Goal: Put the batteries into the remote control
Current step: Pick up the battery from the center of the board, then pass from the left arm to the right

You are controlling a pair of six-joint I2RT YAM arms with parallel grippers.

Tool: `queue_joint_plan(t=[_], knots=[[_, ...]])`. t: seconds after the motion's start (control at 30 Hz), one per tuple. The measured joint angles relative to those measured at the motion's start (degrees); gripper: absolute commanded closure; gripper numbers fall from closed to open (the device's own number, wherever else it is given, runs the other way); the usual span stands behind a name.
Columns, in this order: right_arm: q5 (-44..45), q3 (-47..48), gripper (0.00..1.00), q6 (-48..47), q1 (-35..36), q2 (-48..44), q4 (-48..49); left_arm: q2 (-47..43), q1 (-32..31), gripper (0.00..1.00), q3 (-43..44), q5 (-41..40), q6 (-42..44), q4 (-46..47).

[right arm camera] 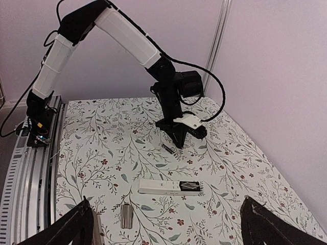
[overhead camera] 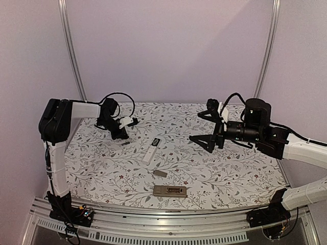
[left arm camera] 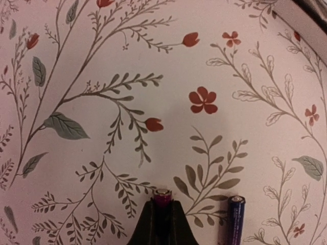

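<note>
two batteries show under my left wrist camera. one battery (left arm camera: 163,196), reddish at its tip, is clamped between the closed fingers of the left pincer (left arm camera: 162,217). a second battery (left arm camera: 234,219) lies on the flowered cloth (left arm camera: 102,76) just beside that pincer, to its right in that view and not touching it. whether the gripped one is off the cloth yet i cannot tell. the right pincer (overhead camera: 202,127) hangs above the cloth with its jaws spread full wide, holding nothing.

i judge the job barely begun: the first pick is in hand and nothing is loaded. the white remote (overhead camera: 152,149) lies near the left pincer, toward the middle of the table. further from it, toward the arm bases, are a small grey piece (overhead camera: 160,173), perhaps a cover, and a dark flat body (overhead camera: 169,191). which of these takes the cells i cannot say from here.

for room, the cloth between the left pincer and the white remote carries only the spare battery, so a short carry looks open. behind the pincer the back wall and a frame tube (overhead camera: 71,51) stand close, so i would draw away from that side. the right pincer is well apart, on the other side of the remote, and should only crowd the left if both reach in together.
</note>
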Motion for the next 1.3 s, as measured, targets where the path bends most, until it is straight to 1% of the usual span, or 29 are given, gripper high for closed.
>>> queue_joint_plan(t=[0.17,0.3,0.4,0.47,0.57,0.63,0.77,0.9,1.03,1.2,1.3], knots=[[1.42,0.00,0.01,0.52,-0.09,-0.61,-0.09,-0.04,0.11,1.00,1.64,-0.22,-3.78,-0.37],[5.64,0.48,0.01,2.27,-0.90,-0.42,-1.49,-2.01,-0.04,1.00,2.14,2.01,-6.88,-0.13],[8.35,1.29,0.01,3.98,-2.27,0.17,-2.38,-7.69,-0.83,1.00,-0.11,5.97,-7.19,0.02],[9.57,1.31,0.01,5.27,-3.08,0.24,-2.95,-13.97,-2.34,1.00,-2.49,9.29,-7.17,-0.11],[10.49,1.31,0.01,7.41,-3.65,0.28,-3.45,-23.37,-6.62,1.00,-5.38,13.49,-6.97,0.46],[10.67,1.53,0.01,8.87,-3.72,0.39,-3.87,-29.66,-11.43,1.00,-7.39,15.47,-6.91,1.09],[10.99,3.15,0.01,11.78,-3.72,0.61,-6.12,-36.39,-19.67,1.00,-9.92,16.44,-7.65,1.07],[10.71,3.21,0.01,13.90,-3.72,-0.59,-7.28,-40.04,-26.43,1.00,-11.45,15.02,-9.38,0.94],[8.68,3.23,0.01,16.33,-3.72,-2.93,-7.98,-42.23,-31.61,1.00,-11.87,12.07,-11.10,0.83],[6.86,4.37,0.01,19.39,-3.72,-3.89,-9.75,-42.95,-36.94,1.00,-11.87,8.55,-14.12,0.79],[6.91,5.07,0.01,21.03,-3.72,-3.89,-10.56,-41.86,-39.80,1.00,-11.69,5.35,-17.42,-0.02]])
